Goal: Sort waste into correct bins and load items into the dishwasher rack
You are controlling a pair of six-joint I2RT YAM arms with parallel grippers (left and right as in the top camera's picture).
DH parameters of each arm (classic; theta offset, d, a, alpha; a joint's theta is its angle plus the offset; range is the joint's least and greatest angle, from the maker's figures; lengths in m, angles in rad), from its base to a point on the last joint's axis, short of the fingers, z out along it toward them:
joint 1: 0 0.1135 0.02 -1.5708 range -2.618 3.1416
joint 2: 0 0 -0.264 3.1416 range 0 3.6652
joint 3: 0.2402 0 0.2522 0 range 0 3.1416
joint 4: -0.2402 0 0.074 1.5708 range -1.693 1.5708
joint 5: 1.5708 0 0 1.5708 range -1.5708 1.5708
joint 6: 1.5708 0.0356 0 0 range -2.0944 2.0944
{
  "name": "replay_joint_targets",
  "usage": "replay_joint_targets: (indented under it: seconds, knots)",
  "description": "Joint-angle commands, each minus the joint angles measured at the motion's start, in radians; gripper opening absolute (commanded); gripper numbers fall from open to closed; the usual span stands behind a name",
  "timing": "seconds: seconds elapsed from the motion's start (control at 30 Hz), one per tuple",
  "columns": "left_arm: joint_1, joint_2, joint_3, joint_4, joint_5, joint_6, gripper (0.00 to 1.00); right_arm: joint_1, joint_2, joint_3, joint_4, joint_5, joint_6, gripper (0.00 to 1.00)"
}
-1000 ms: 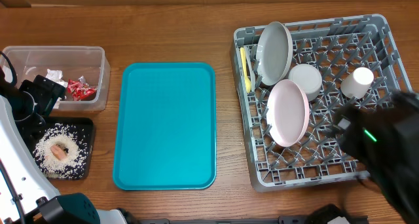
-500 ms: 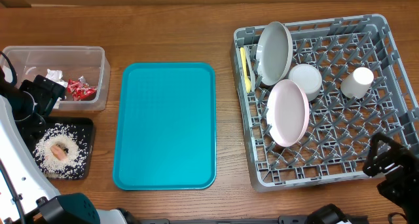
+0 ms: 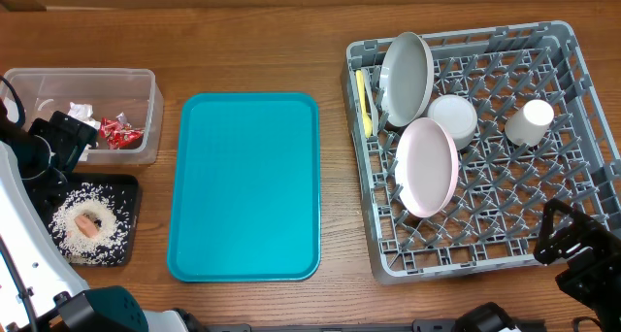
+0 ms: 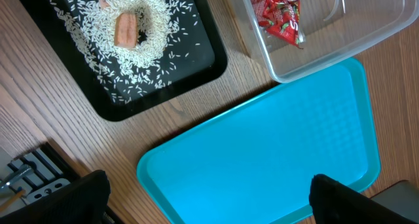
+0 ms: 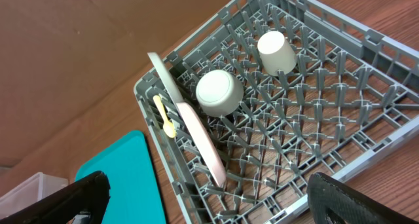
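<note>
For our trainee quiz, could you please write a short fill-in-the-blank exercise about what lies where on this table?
The white rice grains lie in the shallow ____ rectangular tray.
The clear rectangular plastic tub holds small ____ wrappers.
The large square grey plastic rack holds ____ plates, one grey round plate and one pinkish-white plate.
Missing words: black; red; two.

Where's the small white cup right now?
In the overhead view, the small white cup sits inside the dishwasher rack, in its far right part, just to the right of the white bowl.
</note>
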Motion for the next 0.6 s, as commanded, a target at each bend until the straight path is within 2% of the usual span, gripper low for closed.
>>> replay_joint_targets:
  seconds: [0.0, 0.17, 0.23, 0.3, 0.37, 0.57]
  knots:
    - [-0.006, -0.002, -0.009, 0.001, 0.001, -0.008, 1.0, -0.052, -0.007, 0.008, 0.005, 0.002, -0.034, 1.0]
    - [-0.006, -0.002, -0.009, 0.001, 0.001, -0.008, 1.0, -0.22, -0.051, -0.045, 0.021, -0.045, -0.041, 1.0]
    - [-0.006, -0.002, -0.009, 0.001, 0.001, -0.008, 1.0, -0.29, -0.095, -0.112, 0.086, -0.093, -0.119, 1.0]
    - [-0.006, -0.002, -0.009, 0.001, 0.001, -0.008, 1.0, -0.36, -0.174, -0.253, 0.26, -0.194, -0.277, 1.0]
    - [-0.006, -0.002, -0.009, 0.001, 0.001, -0.008, 1.0, -0.393, -0.232, -0.362, 0.385, -0.267, -0.37, 1.0]
    - [-0.006, -0.002, -0.009, 0.001, 0.001, -0.008, 1.0, -0.504, -0.382, -0.769, 0.747, -0.47, -0.564, 1.0]
